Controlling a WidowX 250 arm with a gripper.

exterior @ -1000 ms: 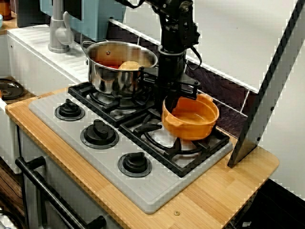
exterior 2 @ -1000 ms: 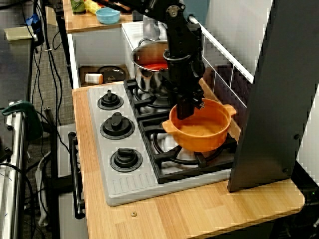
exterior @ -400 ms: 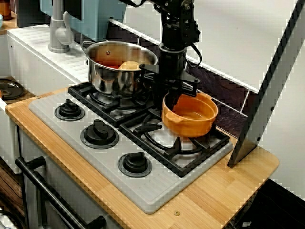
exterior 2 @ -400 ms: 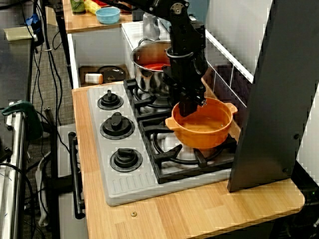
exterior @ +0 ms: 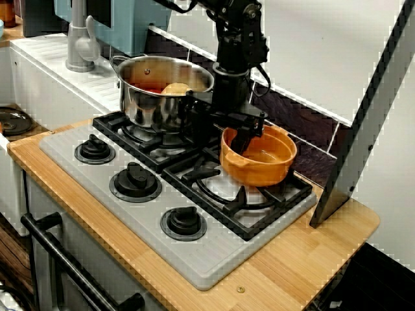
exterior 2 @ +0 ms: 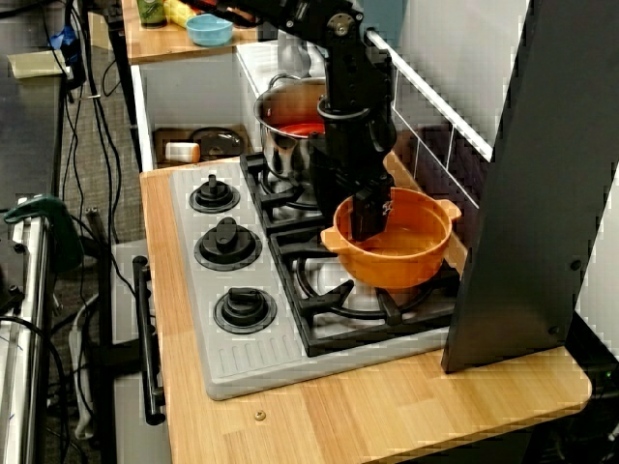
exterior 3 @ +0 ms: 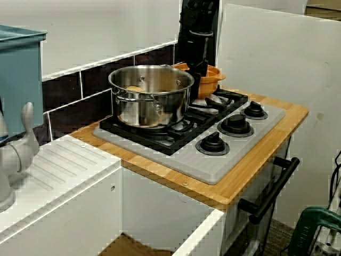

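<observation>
An orange pot point(exterior: 262, 165) point(exterior 2: 401, 256) with two small handles rests on the rear right burner of the toy stove point(exterior: 214, 259). My gripper point(exterior: 228, 137) point(exterior 2: 354, 215) hangs at its left rim. One finger point(exterior: 243, 139) reaches down inside the pot and the other stands outside the wall, apart from it. The jaws look open, astride the rim. From the view across the sink, the orange pot point(exterior 3: 214, 72) shows only partly behind the steel pot and the arm.
A steel pot point(exterior: 162, 91) point(exterior 3: 152, 93) holding red and yellowish pieces sits on the burner just left of my gripper. Three black knobs point(exterior: 135, 181) line the stove's front. A tall grey panel point(exterior: 369, 116) leans at the right. Sink and faucet point(exterior: 79, 39) lie left.
The orange pot was held by its rim on the burner and now sits still. My gripper has widened at the rim and shifted slightly left.
</observation>
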